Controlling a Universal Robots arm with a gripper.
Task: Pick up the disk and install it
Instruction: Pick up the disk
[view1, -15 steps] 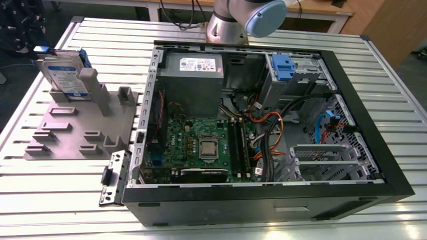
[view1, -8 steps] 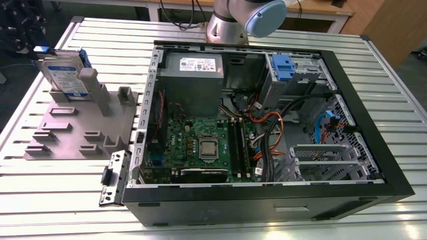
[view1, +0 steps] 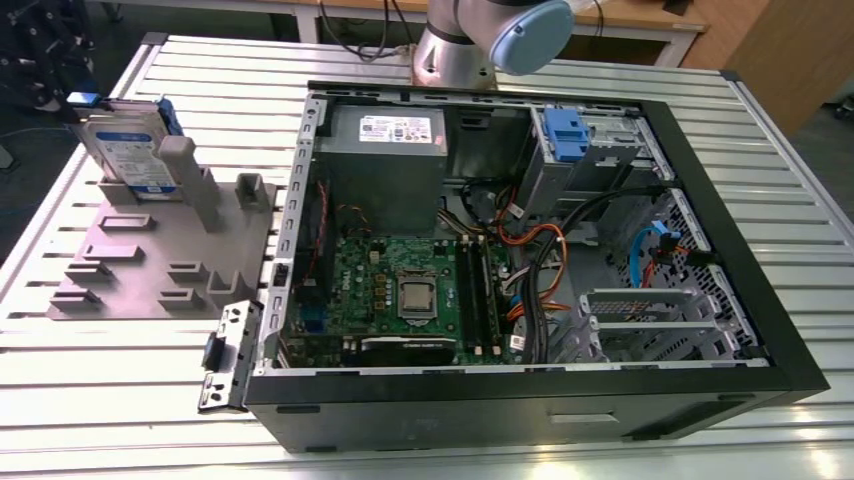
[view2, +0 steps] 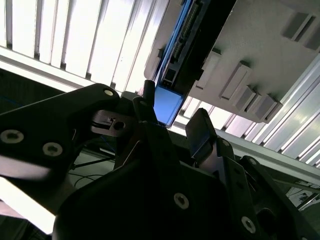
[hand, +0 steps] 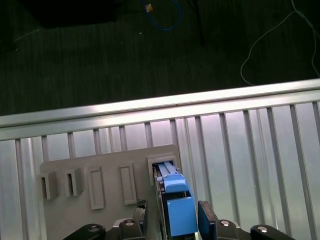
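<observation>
Slatted aluminium counter (view1: 747, 150), ribs running lengthwise; dark floor (hand: 100, 50) with loose cables beyond its edge in the first wrist view.

Item: open computer case (view1: 801, 330), lying on its side towards the exterior view's right. It contains a green motherboard (view1: 400, 290), a grey power supply box (view1: 387, 140) with a white sticker, a blue clip (view1: 567, 135) on a silver cage, and orange and black wiring.

Item: grey fixture plate (view1: 134, 260), flat on the counter just beside the case on the exterior view's left, with raised blocks and slots.

Item: the disk (view1: 127, 150), silver with a white-and-blue label and a blue carrier frame. It stands upright on edge in a slot at the far end of the fixture plate, outside the case.

Item: arm (view1: 467, 40), with its grey and blue base joint behind the case.

Item: pincer (hand: 173, 207), black, spread. In the first wrist view its fingers (hand: 206, 220) straddle the disk's blue upper end, one on each side. A narrow gap seems to remain on both sides, though contact is hard to rule out from this angle.
</observation>
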